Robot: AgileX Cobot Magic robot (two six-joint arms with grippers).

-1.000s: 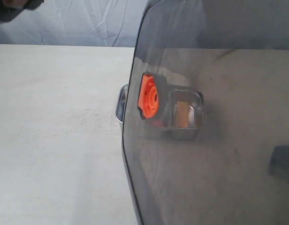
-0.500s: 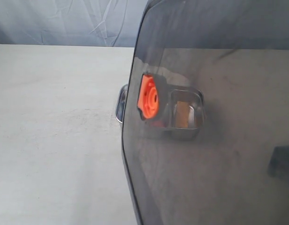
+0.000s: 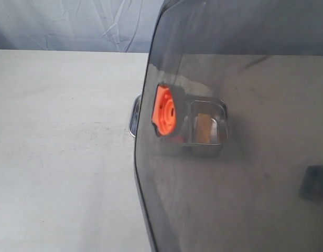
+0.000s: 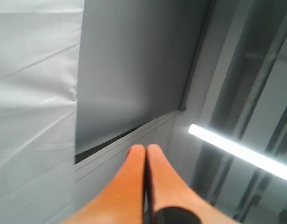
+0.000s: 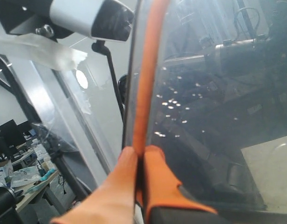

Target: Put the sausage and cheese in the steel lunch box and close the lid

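The lid [image 3: 235, 157] looms close, its curved edge mid-view; open table [image 3: 62, 147] stretches left. Right claw [image 5: 142, 151] pinches the lid's rim; left claw [image 4: 146, 149] is pressed together, empty.

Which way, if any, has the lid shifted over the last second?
Yes, slightly: the lid and its orange valve have crept left in the exterior view, toward the steel lunch box rim, which stayed put.

A lab: cluttered workbench [image 5: 22, 182], mounted camera [image 5: 87, 18], ceiling strip light [image 4: 236, 149]
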